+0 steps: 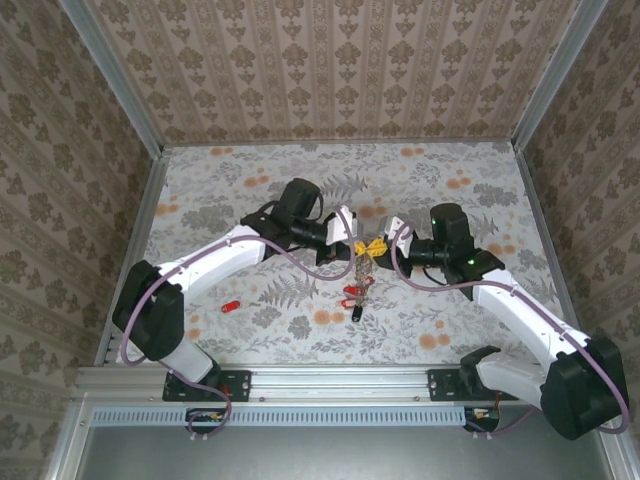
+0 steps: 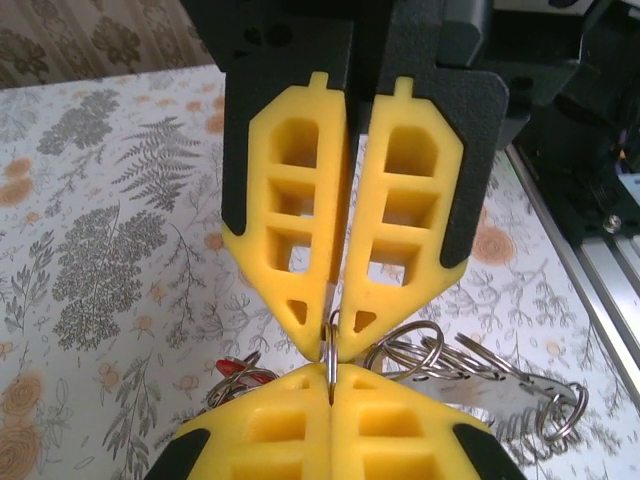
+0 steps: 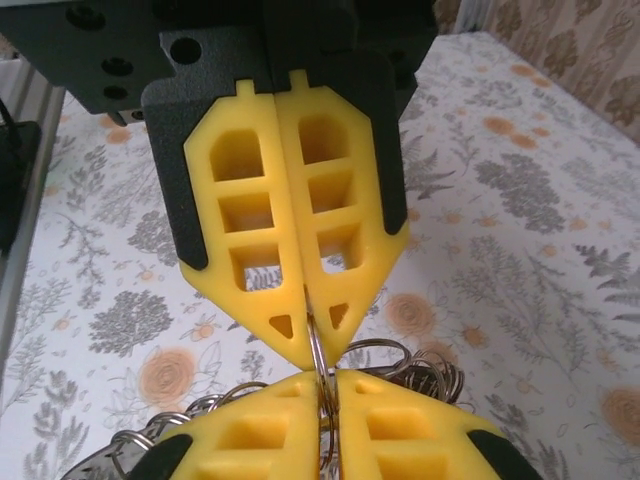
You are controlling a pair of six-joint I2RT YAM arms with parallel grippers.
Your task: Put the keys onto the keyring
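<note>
Keyring (image 2: 329, 352) in left gripper (image 2: 333, 330); in right gripper (image 3: 313, 340)

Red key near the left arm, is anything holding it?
No, the red key lies alone on the table, with nothing touching it.

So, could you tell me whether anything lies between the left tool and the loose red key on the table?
Nothing visible: the loose red key sits alone on bare table. The left tool, though, is shut on a thin wire ring.
</note>
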